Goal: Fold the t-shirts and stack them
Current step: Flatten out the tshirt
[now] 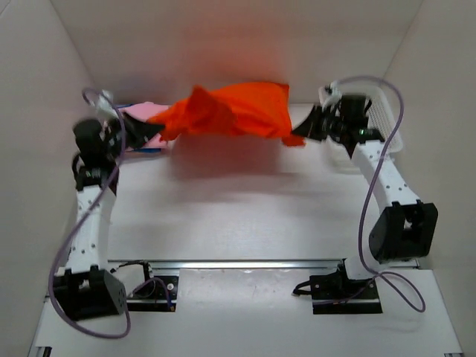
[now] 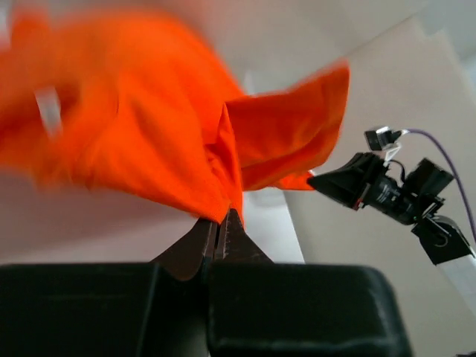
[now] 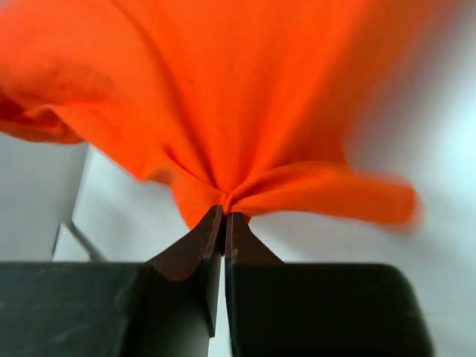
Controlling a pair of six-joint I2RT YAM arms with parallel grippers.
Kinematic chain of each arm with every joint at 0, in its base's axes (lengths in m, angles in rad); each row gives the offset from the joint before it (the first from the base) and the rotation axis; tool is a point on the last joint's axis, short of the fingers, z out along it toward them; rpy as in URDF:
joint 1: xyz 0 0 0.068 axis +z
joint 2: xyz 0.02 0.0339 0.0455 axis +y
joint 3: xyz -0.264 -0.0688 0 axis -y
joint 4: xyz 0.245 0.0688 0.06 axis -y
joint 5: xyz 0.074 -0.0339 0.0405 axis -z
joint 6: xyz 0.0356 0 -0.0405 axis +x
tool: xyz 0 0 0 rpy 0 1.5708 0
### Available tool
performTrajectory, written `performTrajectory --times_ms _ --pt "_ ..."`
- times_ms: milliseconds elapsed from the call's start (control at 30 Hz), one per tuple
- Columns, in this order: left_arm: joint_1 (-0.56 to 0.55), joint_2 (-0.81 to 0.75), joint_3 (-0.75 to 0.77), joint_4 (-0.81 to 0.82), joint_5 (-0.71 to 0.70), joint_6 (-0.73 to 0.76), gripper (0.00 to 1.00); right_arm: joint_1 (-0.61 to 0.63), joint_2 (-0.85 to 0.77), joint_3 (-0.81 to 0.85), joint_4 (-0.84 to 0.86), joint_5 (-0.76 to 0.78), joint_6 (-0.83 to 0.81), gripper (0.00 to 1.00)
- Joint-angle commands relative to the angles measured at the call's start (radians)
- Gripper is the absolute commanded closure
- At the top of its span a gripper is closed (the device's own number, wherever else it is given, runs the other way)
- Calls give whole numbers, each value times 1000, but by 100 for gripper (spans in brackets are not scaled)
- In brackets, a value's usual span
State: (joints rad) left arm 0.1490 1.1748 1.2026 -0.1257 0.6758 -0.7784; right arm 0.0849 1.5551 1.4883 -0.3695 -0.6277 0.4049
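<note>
A large orange-red t-shirt (image 1: 230, 111) hangs stretched in the air between my two grippers, above the back of the table. My left gripper (image 1: 152, 131) is shut on its left end (image 2: 216, 201), the cloth bunched at the fingertips. Holding the right end (image 3: 223, 197) is my right gripper (image 1: 303, 128), shut too. A light pink t-shirt (image 1: 140, 113) lies on the table behind the left gripper, with a blue t-shirt's edge (image 1: 149, 149) showing under it. In the left wrist view the right gripper (image 2: 316, 178) appears beyond the cloth.
A white mesh basket (image 1: 387, 119) stands at the back right, behind my right arm. White walls close in the table on the left, back and right. A metal rail (image 1: 245, 264) runs across the near edge between the arm bases.
</note>
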Motion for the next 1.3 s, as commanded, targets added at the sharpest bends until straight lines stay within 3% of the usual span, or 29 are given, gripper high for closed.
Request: performTrajectory --times_ms 0,133,167,200,267,300,367,467,600,767,800,933,1133,1200,1267 --pt "-50 -183 -402 -5 13 17 100 9 -188 -384 15 34 -14 100" --pt "-98 -314 -717 -81 -65 83 100 54 -358 -760 61 46 37 99" --pt "-95 -328 -747 -110 -82 97 90 74 -395 -796 64 65 58 95" --pt "-83 -355 -799 -118 -106 111 68 84 -409 -859 69 65 67 83" --pt "-59 -401 -857 -144 -133 125 55 96 -458 -924 73 77 84 66" --pt "-58 -429 -877 -155 -152 125 45 81 -483 -953 76 75 90 62" --pt "-87 -481 -897 -158 -188 114 41 47 -509 -976 69 66 81 56" --pt "-130 -507 -897 -169 -220 102 39 -23 -540 -936 0 82 23 55" --pt "-135 -481 -905 -176 -213 110 39 -83 -526 -881 -98 158 -61 55" --pt "-199 -431 -920 -135 -209 96 39 -83 -434 -869 -86 195 -90 53" --pt "-204 -420 -937 -121 -212 94 45 -77 -409 -859 -88 213 -97 53" --pt "-192 -406 -962 -100 -205 87 84 -25 -301 -839 -46 302 -94 51" --pt "-172 -464 -920 -150 -234 105 86 50 -213 -800 -89 434 -101 42" --pt "-167 -474 -901 -166 -260 111 87 49 -188 -790 -79 425 -109 47" --pt "-166 -472 -897 -167 -255 117 87 47 -156 -774 -65 412 -124 63"
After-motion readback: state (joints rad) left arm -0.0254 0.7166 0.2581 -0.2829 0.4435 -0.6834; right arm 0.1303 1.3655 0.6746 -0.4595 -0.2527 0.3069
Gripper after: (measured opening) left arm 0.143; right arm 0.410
